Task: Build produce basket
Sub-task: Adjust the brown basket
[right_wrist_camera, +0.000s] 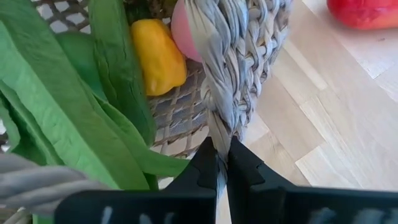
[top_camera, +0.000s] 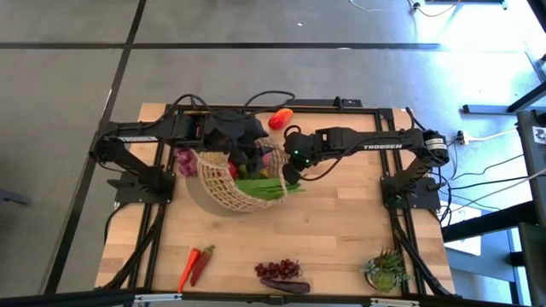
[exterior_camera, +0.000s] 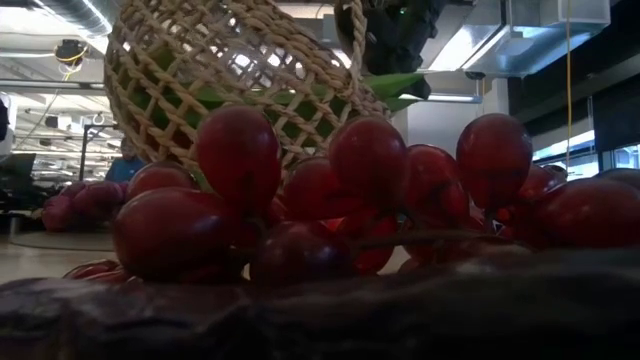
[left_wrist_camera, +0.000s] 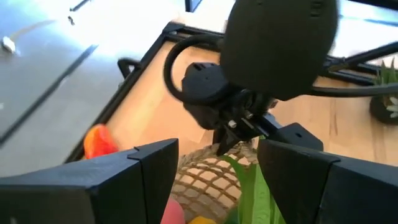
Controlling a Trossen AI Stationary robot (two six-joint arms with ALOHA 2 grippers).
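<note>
Nearest me on the table's front edge I see the grapes, with two chillies off to one side and a potted plant in the other corner. Mid-table, the basket is tipped up on its side, leafy greens spilling from it and a yellow pepper inside. My right gripper is pinched tight on the basket's rim. My left gripper hangs over the basket, fingers parted, holding nothing. Behind them lies a red pepper.
</note>
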